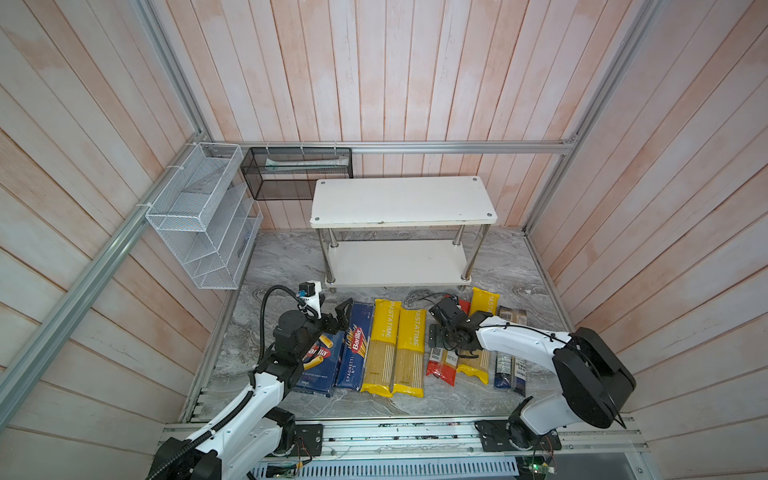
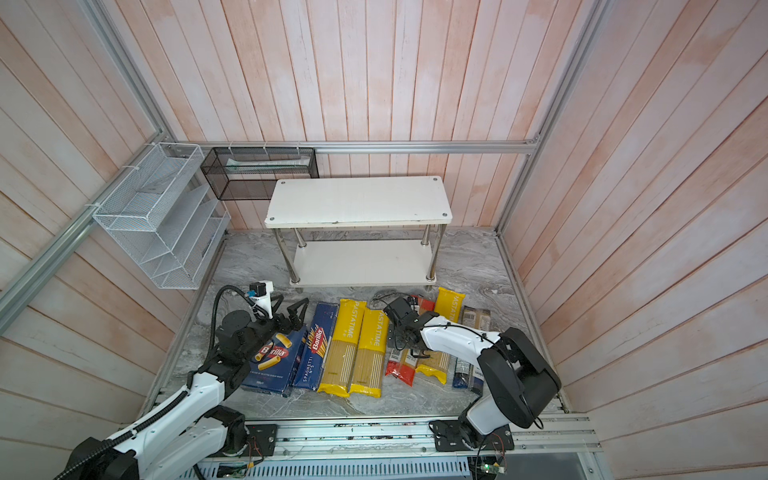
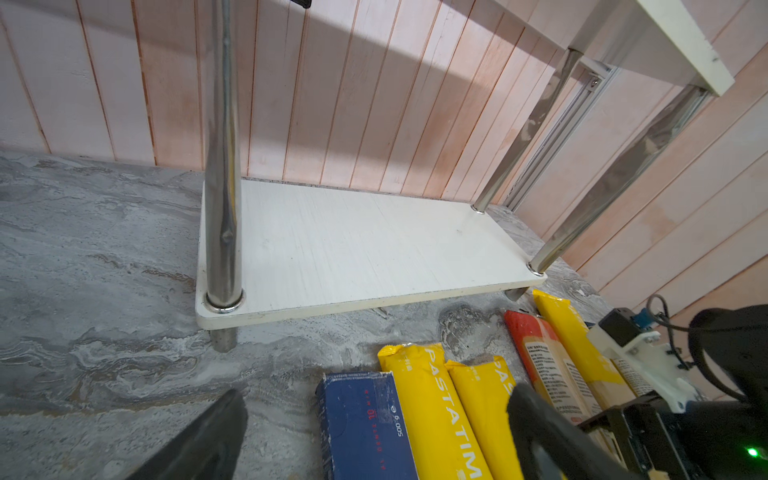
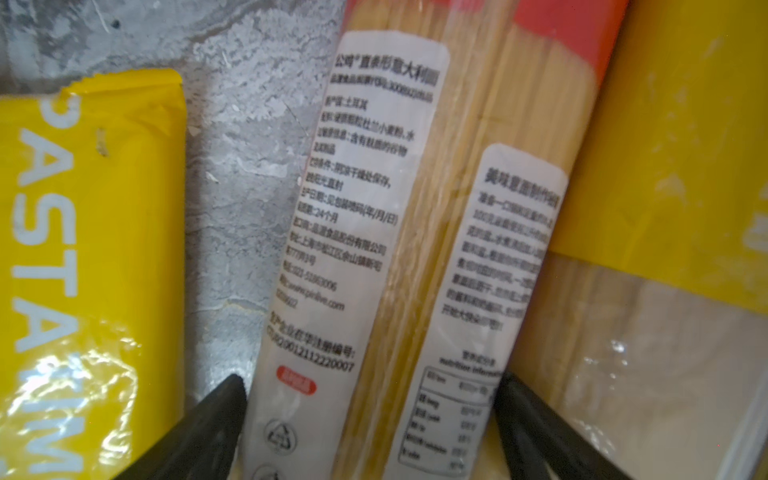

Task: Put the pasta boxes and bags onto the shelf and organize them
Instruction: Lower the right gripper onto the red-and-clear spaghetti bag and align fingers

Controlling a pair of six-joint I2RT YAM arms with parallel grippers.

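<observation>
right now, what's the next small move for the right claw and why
Probably close the right claw on the red bag. In the right wrist view its open fingers straddle the bag's width. Nothing is gripped yet, and the shelf holds nothing.

The right arm (image 1: 519, 336) hides the middle of the red-ended bag (image 1: 441, 372) and of the yellow bag (image 1: 485, 301) beside it at lower right in both top views, the left arm (image 1: 286, 332) covers the left side of the wide Barilla box (image 1: 318, 376), and the label print (image 4: 353, 208) blurs in the right wrist view.
</observation>
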